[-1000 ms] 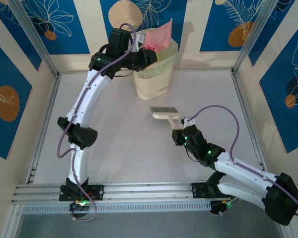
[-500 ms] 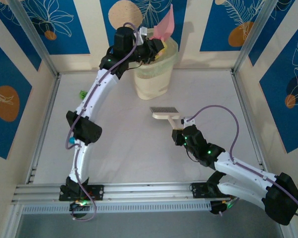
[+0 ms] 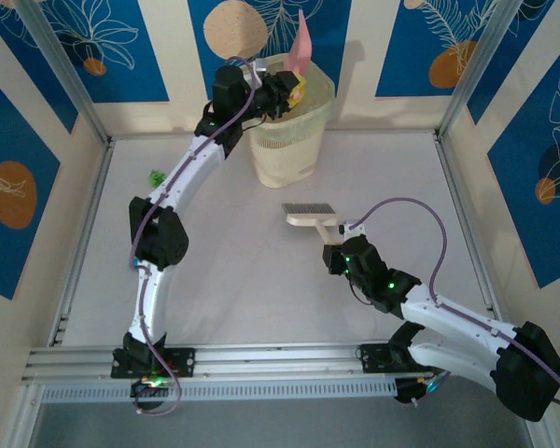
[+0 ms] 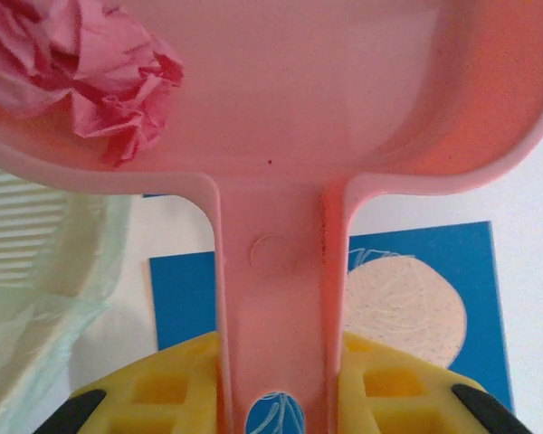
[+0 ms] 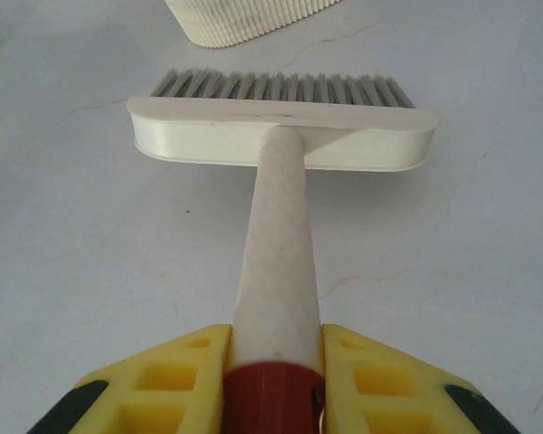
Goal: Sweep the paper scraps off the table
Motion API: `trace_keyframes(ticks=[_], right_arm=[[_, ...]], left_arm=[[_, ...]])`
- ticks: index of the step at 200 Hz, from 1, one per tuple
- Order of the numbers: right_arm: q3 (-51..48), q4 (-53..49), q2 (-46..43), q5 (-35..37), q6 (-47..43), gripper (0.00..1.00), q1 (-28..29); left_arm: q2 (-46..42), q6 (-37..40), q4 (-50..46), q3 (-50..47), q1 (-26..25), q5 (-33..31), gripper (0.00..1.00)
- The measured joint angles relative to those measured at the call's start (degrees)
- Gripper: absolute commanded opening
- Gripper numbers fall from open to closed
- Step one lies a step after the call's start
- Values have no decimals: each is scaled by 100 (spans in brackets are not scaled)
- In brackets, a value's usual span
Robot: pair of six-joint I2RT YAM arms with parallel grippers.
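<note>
Two grippers are seen, each closed on a tool. The left gripper (image 3: 294, 91) is pinched on the flat handle of a pink plastic dustpan (image 3: 303, 47), which is held tilted steeply, blade up, above the mouth of a cream ribbed bin (image 3: 285, 154) standing at the far edge of the table (image 3: 233, 280), close to the blue-and-cream patterned wall (image 3: 37, 93). In the left wrist view, the yellow fingers (image 4: 154, 393) are pressed against both sides of the handle, and a crumpled pink paper wad (image 4: 81, 63) is lodged in a corner of the smooth, curved pan; a pale green translucent liner (image 4: 36, 298) is seen beside it. The right gripper (image 5: 273, 380) is clamped around the round cream handle of a brush (image 5: 281, 136) with an oblong cream head and a row of grey bristles; whether the head touches the surface cannot be told. The brush is held right of the table's centre, close in front of the bin. One green paper scrap (image 3: 154, 175) lies on the matte white-grey surface at far left, between the left arm and the aluminium rail (image 3: 79, 252). Broad bare surface is left open across the middle and near side, bounded by rails at left, right and front.
</note>
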Motion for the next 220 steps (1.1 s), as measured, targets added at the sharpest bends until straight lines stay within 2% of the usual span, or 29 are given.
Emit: trace_keyframes(ticks=[56,104,166,220], right_arm=[[0,11,127,0,-44,0,-4],[0,33,170,0,-61,0,-4],[0,35,208,2,-101,0,-4],[0,35,208,2,-101,0,-4]], left_arm=[[-87,-782,1445,-1016,37,-96,0],[-109,-999,1921,-1141,68,-164,0],[-168,-835,1858,-1115,68,-98,0],[-811,72,1091,-1145,-94,334,0]])
